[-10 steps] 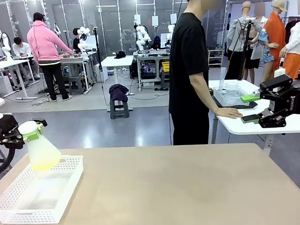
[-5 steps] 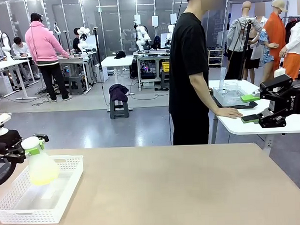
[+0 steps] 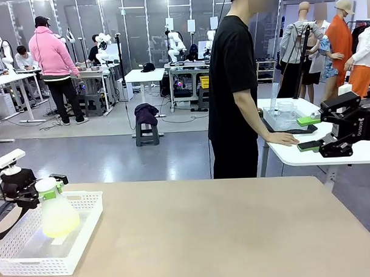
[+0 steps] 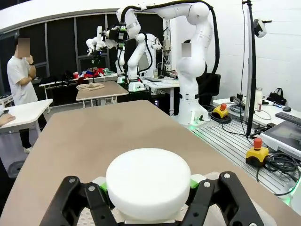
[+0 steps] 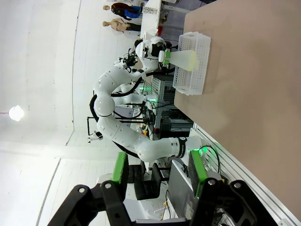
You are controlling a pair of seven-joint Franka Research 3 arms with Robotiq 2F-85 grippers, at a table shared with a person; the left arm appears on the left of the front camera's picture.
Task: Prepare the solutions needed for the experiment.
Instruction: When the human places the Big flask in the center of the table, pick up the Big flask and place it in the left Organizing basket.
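Observation:
A frosted conical flask (image 3: 57,216) with a white cap holds the solutions (image 3: 60,228), a shallow pale yellow layer at its bottom. My left gripper (image 3: 44,191) is shut on the flask's neck and holds it upright inside the white mesh basket (image 3: 85,230) at the table's left edge; whether its base touches the basket floor I cannot tell. In the left wrist view the white cap (image 4: 148,181) sits between the green pads (image 4: 100,186). My right gripper (image 3: 308,133) hangs open and empty at the far right, above the table. From the right wrist the flask (image 5: 186,59) and basket (image 5: 200,66) show far off.
The beige table (image 3: 237,234) stretches bare from the basket to the right edge. A person in black (image 3: 232,88) stands beyond the far side, one hand on a white side table (image 3: 295,153) with glassware.
My left gripper has lowered the flask down into the basket and brought it from tilted to upright. The right arm has not moved.

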